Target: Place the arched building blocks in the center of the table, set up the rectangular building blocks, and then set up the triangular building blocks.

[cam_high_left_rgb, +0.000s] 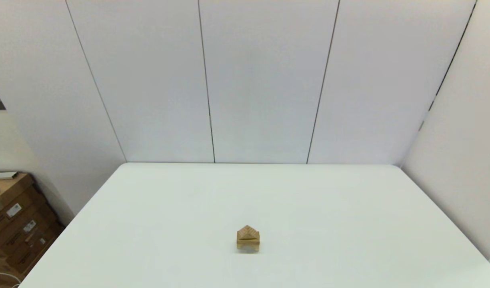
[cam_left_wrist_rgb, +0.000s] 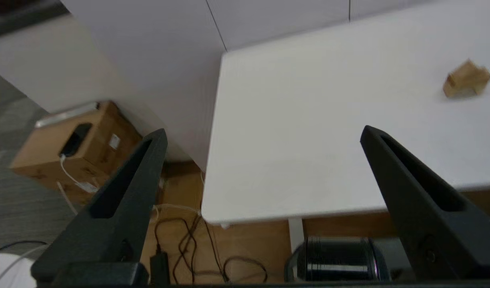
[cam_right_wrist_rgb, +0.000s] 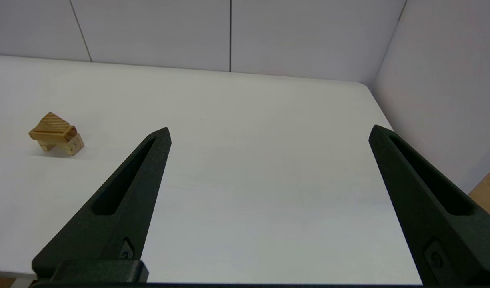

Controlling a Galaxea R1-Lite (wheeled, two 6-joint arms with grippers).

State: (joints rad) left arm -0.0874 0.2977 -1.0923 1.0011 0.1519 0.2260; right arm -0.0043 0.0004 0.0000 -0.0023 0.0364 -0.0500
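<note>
Nearest in the head view, bare white table (cam_high_left_rgb: pixel 349 224); low centre of the frame, a finished-looking stack: arched building blocks (cam_high_left_rgb: pixel 248 247) at the base, rectangular building blocks (cam_high_left_rgb: pixel 248 239) across, triangular building blocks (cam_high_left_rgb: pixel 248 231) on top. Neither arm visible here.

Left wrist view: left hand (cam_left_wrist_rgb: pixel 265 134) spread wide, holding nothing, hanging off the table's near corner above cables and a cardboard box (cam_left_wrist_rgb: pixel 65 148) on the floor; stack small at upper right, well apart.

Right wrist view: right hand (cam_right_wrist_rgb: pixel 269 132) likewise spread and empty, hovering well above the table's near edge; stack at middle left, well apart.

Judged risk: a bumped table or a careless sweep toppling the wedge; slab looks slightly skewed, so little margin.
</note>
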